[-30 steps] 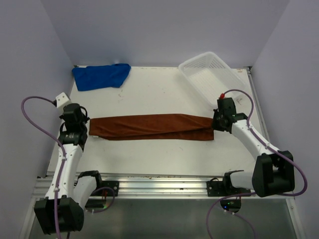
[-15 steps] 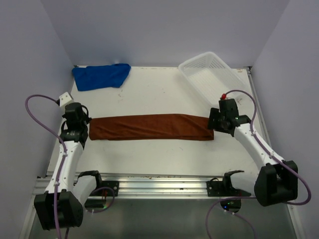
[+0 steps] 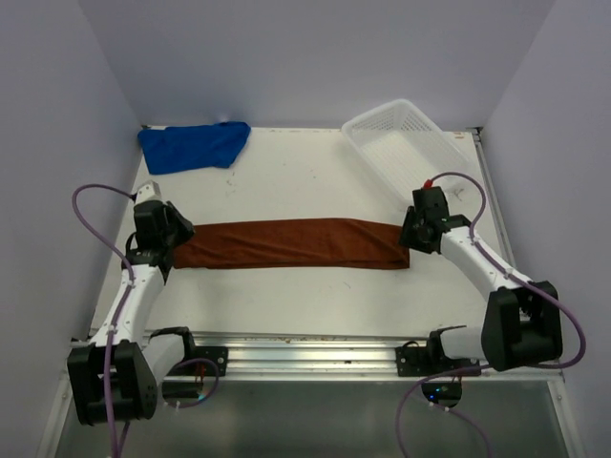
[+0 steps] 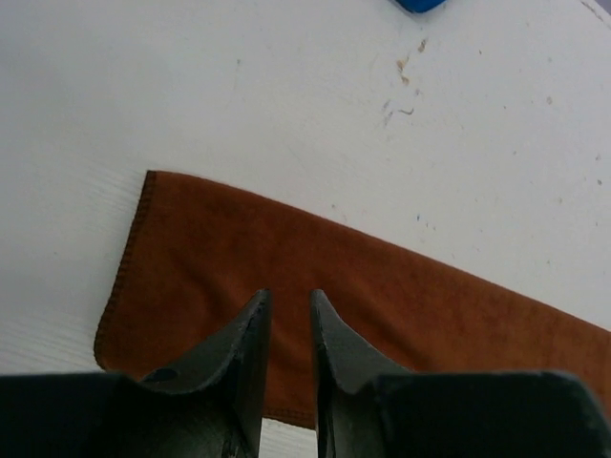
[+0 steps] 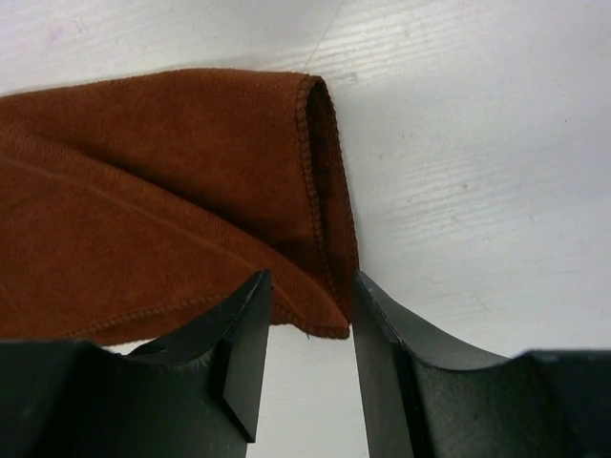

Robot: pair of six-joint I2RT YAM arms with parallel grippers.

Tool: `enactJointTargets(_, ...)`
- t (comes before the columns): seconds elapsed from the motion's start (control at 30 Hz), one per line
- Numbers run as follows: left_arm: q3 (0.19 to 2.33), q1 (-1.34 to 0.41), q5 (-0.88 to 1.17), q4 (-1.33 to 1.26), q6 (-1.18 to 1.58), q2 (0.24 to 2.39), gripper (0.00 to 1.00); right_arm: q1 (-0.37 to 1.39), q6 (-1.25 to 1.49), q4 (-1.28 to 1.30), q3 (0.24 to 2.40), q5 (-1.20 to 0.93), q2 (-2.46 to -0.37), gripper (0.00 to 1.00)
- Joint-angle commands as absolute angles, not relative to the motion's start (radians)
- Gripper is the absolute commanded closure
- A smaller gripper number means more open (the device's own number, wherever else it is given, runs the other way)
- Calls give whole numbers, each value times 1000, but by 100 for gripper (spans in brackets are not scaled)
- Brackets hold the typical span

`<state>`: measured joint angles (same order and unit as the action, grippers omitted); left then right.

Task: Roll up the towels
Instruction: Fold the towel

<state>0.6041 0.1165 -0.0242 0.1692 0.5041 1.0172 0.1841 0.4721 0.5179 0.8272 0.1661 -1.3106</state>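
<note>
The rust-brown towel [image 3: 286, 243] lies folded in a long flat strip across the middle of the table. Its left end [image 4: 191, 248] is under my left gripper [image 4: 289, 294], whose jaws stand a narrow gap apart with nothing between them. In the top view the left gripper [image 3: 178, 239] sits over that end. My right gripper [image 5: 310, 277] is open above the towel's right corner [image 5: 320, 191], and the hem lies between and below the fingers, not pinched. In the top view the right gripper [image 3: 409, 237] is at the strip's right end. The blue towel [image 3: 194, 145] lies bunched at the back left.
A white mesh basket [image 3: 434, 143] stands tilted at the back right, just beyond the right arm. A purple cable [image 3: 91, 205] loops by the left arm. Walls close in on both sides. A metal rail [image 3: 305, 348] runs along the near edge.
The right gripper has opened and let go of the towel's right end, which now lies flatter. The left gripper has moved right over the left end, its jaws parting slightly.
</note>
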Motion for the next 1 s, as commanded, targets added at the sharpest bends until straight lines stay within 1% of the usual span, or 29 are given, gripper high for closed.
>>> enactJointTargets(0.0,540,115,84,74,580,1005,76,186,506,430,897,215,-1373,58)
enactJointTargets(0.07,487,115,100,37,594,980,82,186,499,420,926,244,-1434,59)
enactJointTargets(0.17,454,115,92,-21,595,965,82,186,482,367,942,245,-1495,63)
enactJointTargets(0.3,428,114,81,-32,586,986,83,184,471,301,942,252,-1543,67)
enactJointTargets(0.4,403,114,84,-58,598,992,87,186,466,279,945,273,-1578,69)
enactJointTargets(0.77,420,114,87,-49,588,1026,89,186,442,209,945,301,-1652,71)
enactJointTargets(0.8,419,114,86,-51,584,1023,89,184,440,207,948,295,-1654,76)
enactJointTargets(0.87,408,114,81,-55,586,1022,90,184,437,199,946,293,-1646,80)
enactJointTargets(0.9,407,114,80,-57,584,1025,90,184,436,207,953,288,-1641,84)
enactJointTargets(0.97,405,112,80,-57,586,1029,91,184,428,207,957,287,-1629,94)
